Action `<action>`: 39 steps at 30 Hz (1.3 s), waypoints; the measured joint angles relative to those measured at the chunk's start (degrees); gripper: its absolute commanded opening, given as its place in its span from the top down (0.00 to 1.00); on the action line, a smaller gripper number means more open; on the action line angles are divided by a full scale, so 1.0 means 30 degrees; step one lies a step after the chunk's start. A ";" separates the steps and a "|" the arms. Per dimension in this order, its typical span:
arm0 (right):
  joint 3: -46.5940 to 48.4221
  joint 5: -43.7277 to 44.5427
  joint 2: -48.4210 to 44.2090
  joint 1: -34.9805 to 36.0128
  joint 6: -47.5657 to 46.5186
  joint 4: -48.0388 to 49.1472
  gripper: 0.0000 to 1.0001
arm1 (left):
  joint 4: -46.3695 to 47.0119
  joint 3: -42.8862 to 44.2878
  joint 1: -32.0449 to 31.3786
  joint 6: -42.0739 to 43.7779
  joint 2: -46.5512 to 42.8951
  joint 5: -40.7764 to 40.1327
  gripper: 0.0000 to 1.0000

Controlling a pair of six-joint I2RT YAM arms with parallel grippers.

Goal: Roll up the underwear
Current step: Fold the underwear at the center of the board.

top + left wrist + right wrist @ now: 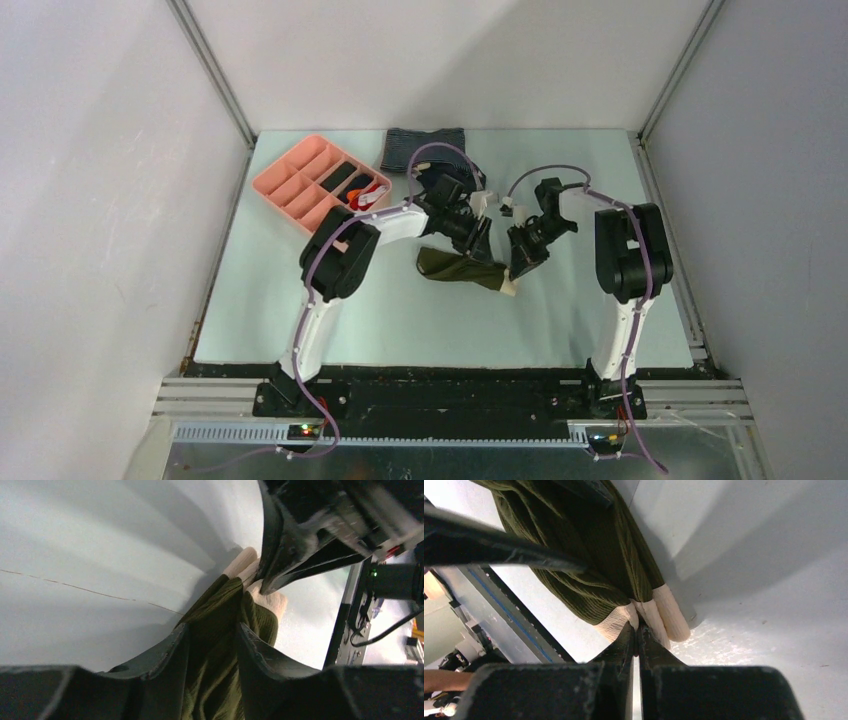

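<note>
The underwear (pixel 460 267) is a dark olive-green ribbed cloth with a cream waistband, bunched lengthwise in the middle of the table. My left gripper (pixel 478 240) is partly open at its green body; in the left wrist view the cloth (pixel 220 645) fills the gap between the fingers. My right gripper (pixel 517 270) is shut on the cream waistband edge (pixel 651 615) at the cloth's right end. The green cloth (pixel 589 555) lies on the table. The two grippers are close together.
A pink compartment tray (pixel 315 180) with dark items stands at the back left. A blue-grey striped garment (pixel 424 148) lies at the back middle. The table's side walls and metal rails frame the mat.
</note>
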 measured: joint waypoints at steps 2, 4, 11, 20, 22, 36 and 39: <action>0.0423 0.0291 0.0211 0.0109 0.0670 -0.0029 0.94 | 0.0350 -0.0051 0.0066 -0.0459 -0.0262 -0.0299 0.52; 0.0969 0.0670 0.0408 0.0233 0.1231 -0.0051 0.94 | 0.1231 -0.0576 0.0248 -0.1290 -0.0911 -0.0554 0.54; 0.1712 0.1523 0.0962 0.0816 0.2790 -0.0066 0.94 | 0.5399 -0.4291 0.0940 -0.4575 -0.4328 0.0729 0.69; 0.1770 0.1887 0.0962 0.0976 0.3330 -0.0087 0.94 | 0.4707 -0.7475 0.0794 -0.3832 -0.4794 0.1443 0.71; 0.1785 0.1916 0.0962 0.0991 0.3330 -0.0102 0.94 | 0.3840 -0.7621 0.0845 -0.3330 -0.4794 0.1093 0.71; 0.1792 0.1967 0.0962 0.1035 0.3322 -0.0109 0.94 | 0.0772 -0.6178 0.2455 -0.0357 -0.4860 -0.2113 0.65; 0.1792 0.2018 0.0962 0.1049 0.3322 -0.0109 0.94 | 0.0299 -0.5319 0.2790 0.0007 -0.4612 -0.2929 0.64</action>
